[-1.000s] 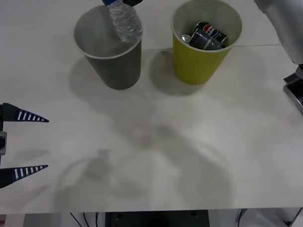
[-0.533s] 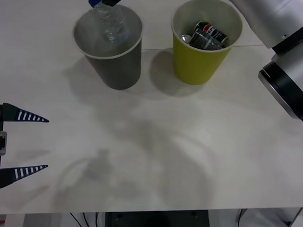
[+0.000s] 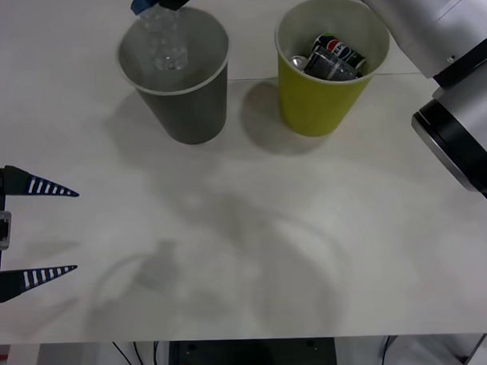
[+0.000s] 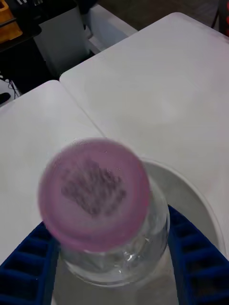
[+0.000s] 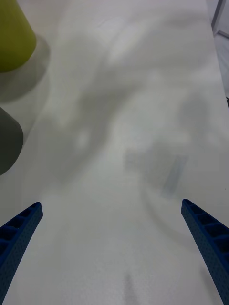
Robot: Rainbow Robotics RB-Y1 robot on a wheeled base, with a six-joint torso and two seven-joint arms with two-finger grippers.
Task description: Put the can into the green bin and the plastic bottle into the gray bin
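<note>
right gripper (image 4: 114,252) is up over the gray bin (image 3: 181,104) near the far edge of the bench (image 3: 254,254), a bit toward the far left corner. its blue fingers (image 4: 26,267) are opening to let go of the bottle (image 3: 163,43), one on each side of the clear body just under the neck. the pink cap (image 4: 94,193) points straight at the wrist camera, so the bottle is upright, bottom end down inside the bin's mouth. from the front you can see the clear body past the pale rim, lower part already inside the bin, top part poking up to the fingers at the far edge. can't tell if it touches the inside wall.

green bin (image 3: 324,83) stands just beside the gray one, to its right, near the far edge too, the two not touching. there's a can (image 3: 335,57) lying inside it, tilted, dark with a red and blue logo, and something silvery next to it that i can't really make out.

left gripper (image 3: 33,231) is parked off at the left edge of the bench, fingers spread wide with nothing between them, well apart from both bins. its wrist view catches the bases of the green and gray bins off to one side across bare bench.
</note>
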